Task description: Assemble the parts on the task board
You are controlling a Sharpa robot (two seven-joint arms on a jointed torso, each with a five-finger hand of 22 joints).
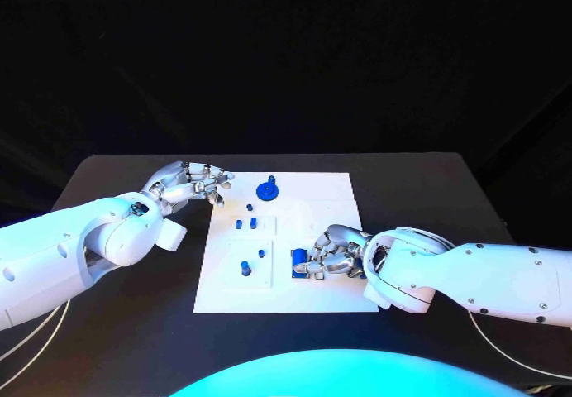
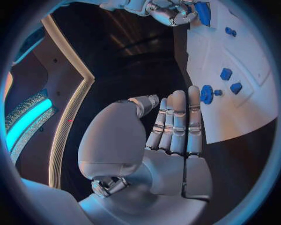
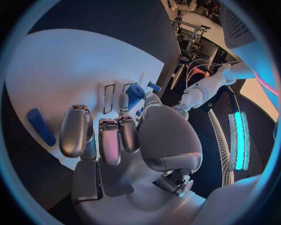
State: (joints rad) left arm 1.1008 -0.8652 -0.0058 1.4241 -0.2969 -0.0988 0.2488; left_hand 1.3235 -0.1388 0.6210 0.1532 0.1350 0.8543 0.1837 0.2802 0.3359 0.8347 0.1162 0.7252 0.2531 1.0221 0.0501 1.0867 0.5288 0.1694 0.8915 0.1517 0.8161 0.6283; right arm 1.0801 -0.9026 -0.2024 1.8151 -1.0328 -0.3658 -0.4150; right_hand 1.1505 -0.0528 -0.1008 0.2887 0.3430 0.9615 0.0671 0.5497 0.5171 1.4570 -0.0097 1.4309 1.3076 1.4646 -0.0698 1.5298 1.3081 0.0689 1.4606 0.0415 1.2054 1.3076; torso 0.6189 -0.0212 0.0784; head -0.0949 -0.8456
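Head view: left hand [image 1: 191,184] at upper left of centre, unclenched and holding nothing, fingertips just at the upper left corner of the white task board [image 1: 321,198]. Right hand [image 1: 331,252] right of centre, over the board's right half, fingers curled down toward a blue block [image 1: 298,260]; touching it or not, cannot tell, so grasp unclear. Elsewhere on the board, a round blue knob [image 1: 269,189] near the top edge, two small blue pieces [image 1: 245,223] side by side in a shallow recess left of centre, and a blue peg [image 1: 247,268] in a recess lower left. Bare white board along the top right and the bottom; black table [image 1: 119,174] free on every side of the board. Left wrist view: left hand [image 2: 175,136] flat, fingers straight and side by side, thumb held apart, nothing in the palm; fingertips over the board's [image 2: 234,117] edge, just beside the round blue knob [image 2: 206,93], with two small blue pieces [image 2: 229,79] beyond it and the right hand [image 2: 170,11] far across the board by the blue block [image 2: 202,11]. Right wrist view: right hand [image 3: 117,140] with fingers bent downward over the board [image 3: 70,65], the blue block [image 3: 41,126] lying on the board beyond the thumb and index fingertips, a blue peg [image 3: 135,93] near the fingertips; contact cannot be told.
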